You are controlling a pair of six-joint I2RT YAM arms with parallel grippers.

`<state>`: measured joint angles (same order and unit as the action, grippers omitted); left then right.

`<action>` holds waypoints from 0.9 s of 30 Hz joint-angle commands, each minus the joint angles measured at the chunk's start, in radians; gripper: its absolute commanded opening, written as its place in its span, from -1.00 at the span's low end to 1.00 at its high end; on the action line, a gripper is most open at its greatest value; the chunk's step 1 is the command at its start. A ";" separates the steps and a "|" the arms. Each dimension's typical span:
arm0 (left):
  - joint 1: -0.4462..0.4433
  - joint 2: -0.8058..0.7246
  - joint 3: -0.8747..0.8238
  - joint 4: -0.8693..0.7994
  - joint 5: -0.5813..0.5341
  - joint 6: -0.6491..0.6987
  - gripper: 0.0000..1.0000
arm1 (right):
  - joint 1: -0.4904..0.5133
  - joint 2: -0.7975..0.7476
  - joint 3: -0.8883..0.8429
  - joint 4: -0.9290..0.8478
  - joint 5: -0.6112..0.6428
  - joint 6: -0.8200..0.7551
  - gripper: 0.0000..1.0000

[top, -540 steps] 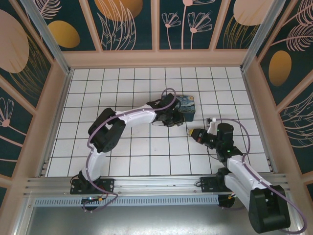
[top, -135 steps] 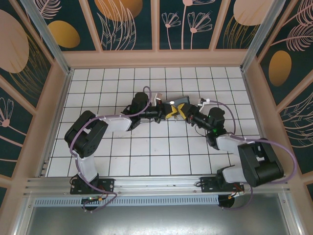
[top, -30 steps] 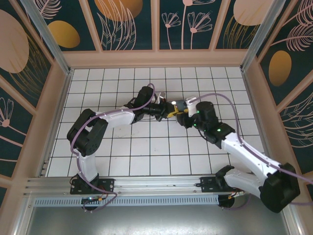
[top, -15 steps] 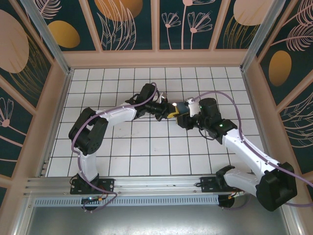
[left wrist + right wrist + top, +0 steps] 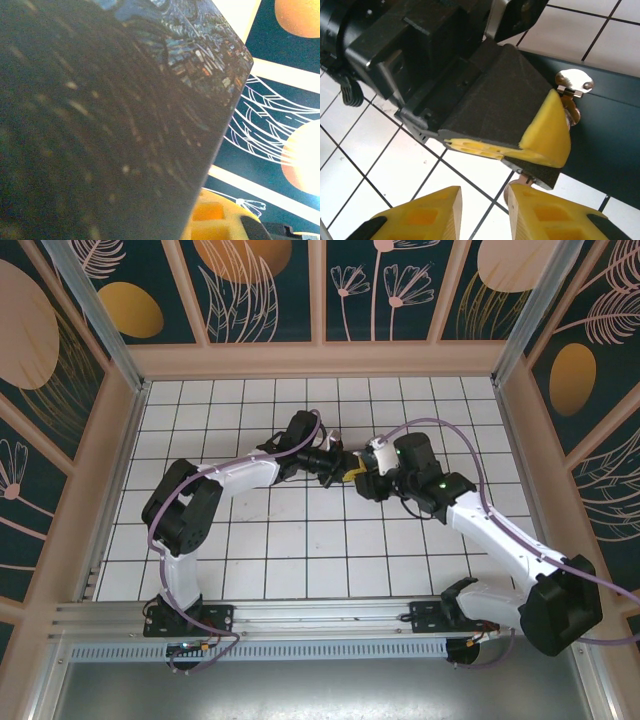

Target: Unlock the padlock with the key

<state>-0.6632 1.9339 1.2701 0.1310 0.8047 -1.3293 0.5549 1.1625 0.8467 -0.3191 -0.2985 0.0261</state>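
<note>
My left gripper (image 5: 348, 468) reaches across the middle of the tiled floor, its yellow fingertips (image 5: 547, 135) pressed together against the dark blue-and-yellow swirl-painted box (image 5: 612, 142). A small silvery metal latch on the box sticks out beside those tips with a brassy part under it. I cannot tell whether the fingers pinch it. The padlock is hidden behind the left fingers. My right gripper (image 5: 362, 483) sits just below them, open (image 5: 482, 212), with bare tile between its yellow fingers (image 5: 422, 215). In the left wrist view the box (image 5: 115, 115) is very close, with one yellow finger (image 5: 217, 222) below it.
White tiled floor (image 5: 300, 540) spreads around both arms. Painted wooden walls (image 5: 320, 355) close in the back and sides. A metal rail (image 5: 300, 615) runs along the near edge by the arm bases.
The right wrist has shifted a little up and left, closer to the left gripper, and its jaws opened partway. The left arm has risen.
</note>
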 commanded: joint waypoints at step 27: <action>0.006 -0.009 -0.044 0.109 0.027 -0.092 -1.00 | 0.116 0.085 0.062 -0.087 0.299 -0.059 -0.50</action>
<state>-0.6563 1.9347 1.2415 0.2211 0.7994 -1.3823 0.6552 1.2179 0.8867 -0.3584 -0.0647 -0.0101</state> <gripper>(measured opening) 0.078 0.253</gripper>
